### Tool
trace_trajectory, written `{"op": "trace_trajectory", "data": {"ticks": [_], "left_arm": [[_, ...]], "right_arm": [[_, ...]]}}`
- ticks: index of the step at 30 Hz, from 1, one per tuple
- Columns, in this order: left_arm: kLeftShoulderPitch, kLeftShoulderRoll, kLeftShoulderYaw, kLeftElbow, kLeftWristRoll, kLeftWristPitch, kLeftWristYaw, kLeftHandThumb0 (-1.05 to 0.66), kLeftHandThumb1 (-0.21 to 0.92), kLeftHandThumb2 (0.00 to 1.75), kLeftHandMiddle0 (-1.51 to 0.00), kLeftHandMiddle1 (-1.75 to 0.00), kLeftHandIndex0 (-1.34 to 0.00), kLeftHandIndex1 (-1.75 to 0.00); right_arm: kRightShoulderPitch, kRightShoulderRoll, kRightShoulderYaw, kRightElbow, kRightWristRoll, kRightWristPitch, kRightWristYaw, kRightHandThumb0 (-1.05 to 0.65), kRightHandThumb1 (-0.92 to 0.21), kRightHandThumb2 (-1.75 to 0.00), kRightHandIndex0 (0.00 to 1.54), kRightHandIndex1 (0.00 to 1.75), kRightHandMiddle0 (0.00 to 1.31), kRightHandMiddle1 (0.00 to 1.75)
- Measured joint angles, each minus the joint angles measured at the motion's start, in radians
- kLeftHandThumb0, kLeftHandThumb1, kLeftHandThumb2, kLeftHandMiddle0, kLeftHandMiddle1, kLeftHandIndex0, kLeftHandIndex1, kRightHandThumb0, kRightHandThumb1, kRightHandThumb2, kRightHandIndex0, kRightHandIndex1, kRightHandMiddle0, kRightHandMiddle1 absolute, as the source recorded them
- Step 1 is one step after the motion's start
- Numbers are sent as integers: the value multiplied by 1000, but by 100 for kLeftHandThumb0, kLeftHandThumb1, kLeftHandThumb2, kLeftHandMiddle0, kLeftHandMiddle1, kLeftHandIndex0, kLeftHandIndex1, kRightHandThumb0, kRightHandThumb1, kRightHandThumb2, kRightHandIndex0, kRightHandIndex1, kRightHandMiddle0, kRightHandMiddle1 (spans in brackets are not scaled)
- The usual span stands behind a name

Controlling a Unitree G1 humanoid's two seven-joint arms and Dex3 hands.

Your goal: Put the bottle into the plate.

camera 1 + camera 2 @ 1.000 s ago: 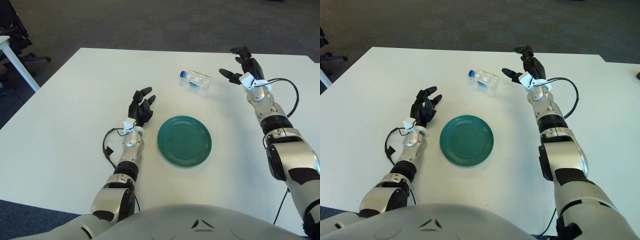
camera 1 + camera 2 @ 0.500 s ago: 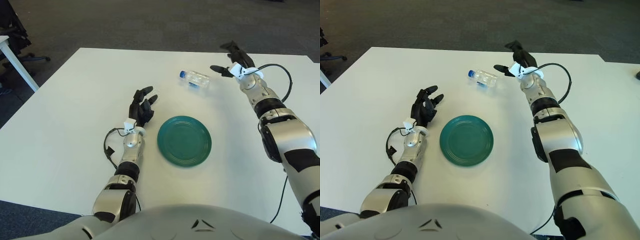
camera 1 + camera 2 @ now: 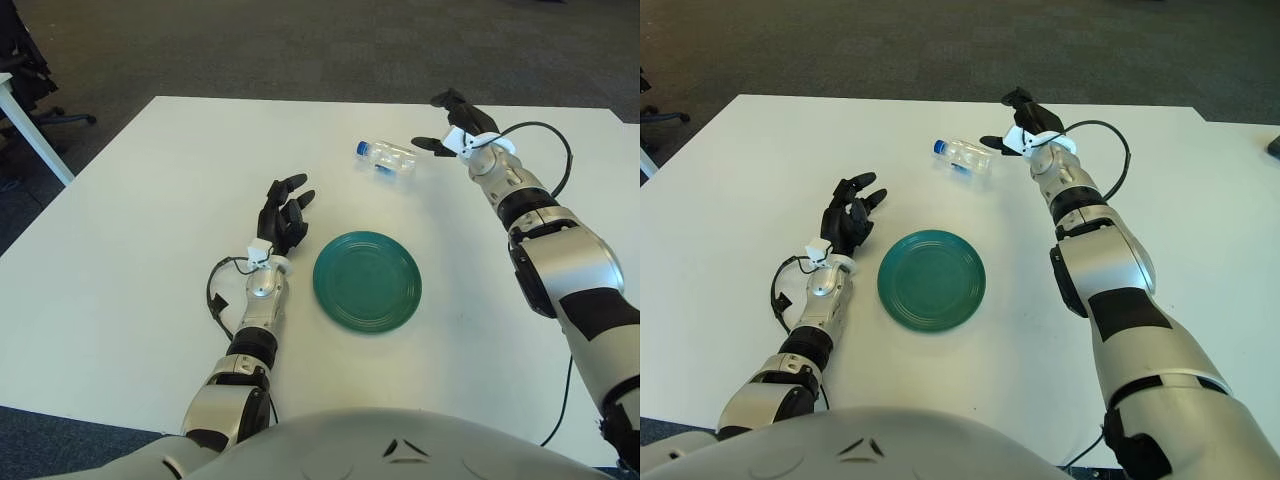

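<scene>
White tabletop filling the frame | clear plastic bottle with blue cap lying upper centre | round green plate sitting centre | right hand hovering just right of bottle, fingers spread wide, holding nothing | left hand showing left of plate, fingers relaxed apart

This looks like an office. A plain white rectangular table stands on dark grey carpet. A black wheeled office chair base shows at the far left.

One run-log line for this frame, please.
phase: reaching | right hand open beside bottle, no grasp | bottle lying on table | plate empty | left hand idle left of plate
</scene>
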Motion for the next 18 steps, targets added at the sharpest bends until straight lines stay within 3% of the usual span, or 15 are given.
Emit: {"op": "trace_trajectory", "data": {"ticks": [18], "left_arm": [[35,10,-39,-47,-20,-13,17,-65,92,70,-68,-47,-49,-94]], "right_arm": [[-6,51,78,30,-46,39,46,-88,-92,-44,38,0,0,74]]}}
